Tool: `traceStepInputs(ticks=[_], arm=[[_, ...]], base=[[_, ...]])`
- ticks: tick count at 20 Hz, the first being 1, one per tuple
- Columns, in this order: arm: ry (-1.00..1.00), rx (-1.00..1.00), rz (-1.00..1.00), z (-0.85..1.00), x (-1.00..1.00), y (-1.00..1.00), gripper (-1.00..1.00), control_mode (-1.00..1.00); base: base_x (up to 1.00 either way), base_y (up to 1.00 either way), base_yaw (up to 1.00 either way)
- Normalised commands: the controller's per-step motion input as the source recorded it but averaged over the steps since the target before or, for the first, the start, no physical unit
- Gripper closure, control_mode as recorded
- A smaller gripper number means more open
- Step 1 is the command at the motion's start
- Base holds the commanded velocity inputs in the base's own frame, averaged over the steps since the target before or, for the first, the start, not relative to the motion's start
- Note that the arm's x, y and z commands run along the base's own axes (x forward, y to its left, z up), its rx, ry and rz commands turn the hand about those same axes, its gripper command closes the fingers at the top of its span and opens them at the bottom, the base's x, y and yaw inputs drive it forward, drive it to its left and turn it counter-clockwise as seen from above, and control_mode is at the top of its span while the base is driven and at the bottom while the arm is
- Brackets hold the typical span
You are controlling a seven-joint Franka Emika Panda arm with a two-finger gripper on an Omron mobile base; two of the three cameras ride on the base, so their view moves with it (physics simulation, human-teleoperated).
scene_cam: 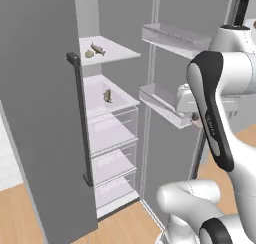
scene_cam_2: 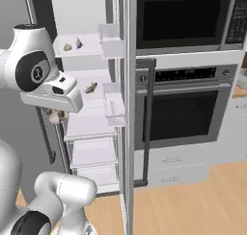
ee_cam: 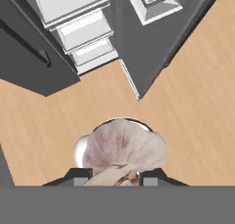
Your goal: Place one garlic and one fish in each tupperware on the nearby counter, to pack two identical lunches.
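Note:
My gripper is shut on a pinkish-white garlic, held in the air over the wooden floor in front of the open fridge. The same held garlic hangs under the hand beside the fridge door's shelves. On the top fridge shelf lie another garlic and a fish. A second fish lies on the shelf below, the fish in the right base view too. The edge of a tupperware is in view. A sliver of the counter shows at far right.
The fridge door stands open with two clear door bins near the hand. The other grey door with its dark handle is to the left. A wall oven and microwave stand right of the fridge.

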Motion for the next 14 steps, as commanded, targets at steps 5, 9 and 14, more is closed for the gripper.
traceStepInputs(ticks=[5,9,14], arm=[[0.00,0.00,0.00,0.00,0.00,0.00,1.00,1.00],[0.00,0.00,0.00,0.00,0.00,0.00,1.00,1.00],[0.00,0.00,0.00,0.00,0.00,0.00,1.00,1.00]], base=[[-0.80,-0.50,-0.51],[0.07,-0.96,-0.45],[0.95,-0.74,-0.12]])
